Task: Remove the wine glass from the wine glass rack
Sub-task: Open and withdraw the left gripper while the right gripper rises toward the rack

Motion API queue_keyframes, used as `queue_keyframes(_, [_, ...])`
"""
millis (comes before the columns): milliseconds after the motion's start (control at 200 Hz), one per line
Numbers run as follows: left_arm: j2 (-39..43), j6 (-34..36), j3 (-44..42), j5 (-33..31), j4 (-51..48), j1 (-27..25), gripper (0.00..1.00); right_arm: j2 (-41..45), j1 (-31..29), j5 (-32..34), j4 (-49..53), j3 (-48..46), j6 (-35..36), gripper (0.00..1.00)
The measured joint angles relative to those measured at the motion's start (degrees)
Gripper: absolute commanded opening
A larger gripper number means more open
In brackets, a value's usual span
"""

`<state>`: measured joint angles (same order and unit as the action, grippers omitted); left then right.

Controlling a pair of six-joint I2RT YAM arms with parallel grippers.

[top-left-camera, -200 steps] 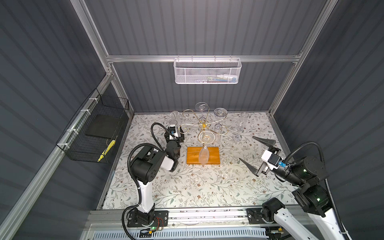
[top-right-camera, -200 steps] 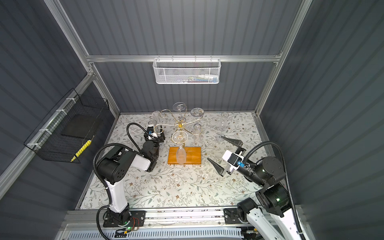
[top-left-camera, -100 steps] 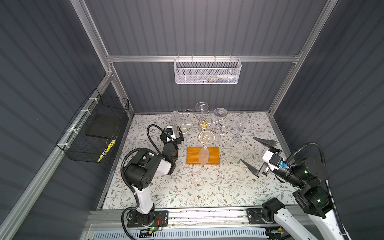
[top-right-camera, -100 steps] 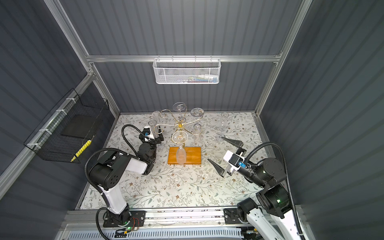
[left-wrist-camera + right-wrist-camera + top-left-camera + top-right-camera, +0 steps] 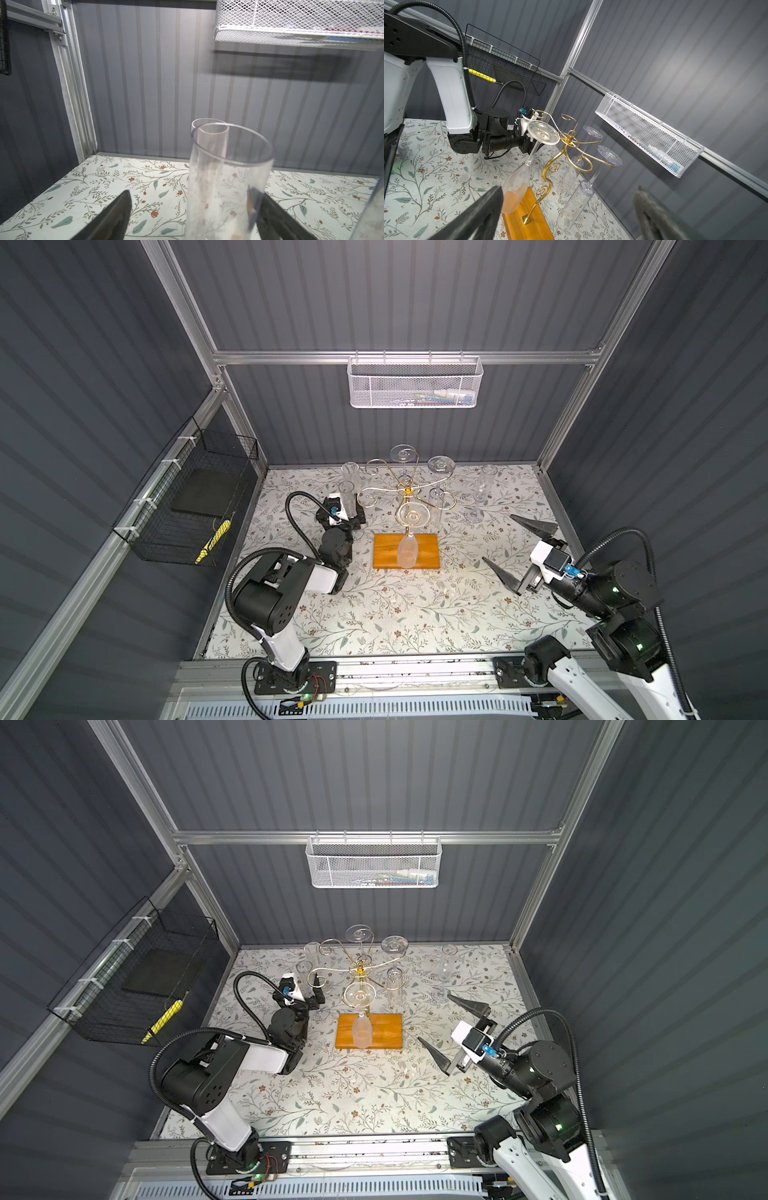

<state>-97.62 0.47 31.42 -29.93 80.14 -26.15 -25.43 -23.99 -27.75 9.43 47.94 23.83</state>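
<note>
Your left end effector (image 5: 189, 192) is gaping around a parked flute (image 5: 226, 176), right end effector (image 5: 498, 538) gaping empty, so you're likely unhooking next the wine glass (image 5: 408, 551) hanging mid-frame on its rack (image 5: 428, 554).

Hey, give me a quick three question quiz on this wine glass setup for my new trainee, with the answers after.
1. True or false: the right gripper is open and empty.
2. How many glasses hang upside down on the wine glass rack?
3. The glass inside the open left gripper is: A) hanging, B) standing upright on the table, C) lying flat.
Key: 1 true; 2 three; 3 B.
</note>
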Motion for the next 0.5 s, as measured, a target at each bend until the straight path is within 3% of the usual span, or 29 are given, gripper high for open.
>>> queue_keyframes(120, [1.18,-1.07,0.00,0.85,-2.56,0.00,0.95,0.00,0.00,0.15,-0.28,0.00,-0.55,0.99])
queue_keyframes(165, [1.42,-1.25,0.00,1.20,-3.28,0.00,1.00,0.02,-0.02,0.15,-0.37,0.00,-0.70,0.99])
queue_keyframes(500, [7.10,-1.79,0.00,2.62,-10.93,-0.04,1.00,0.37,0.00,0.57,-0.68,0.00,-1.22,0.99])
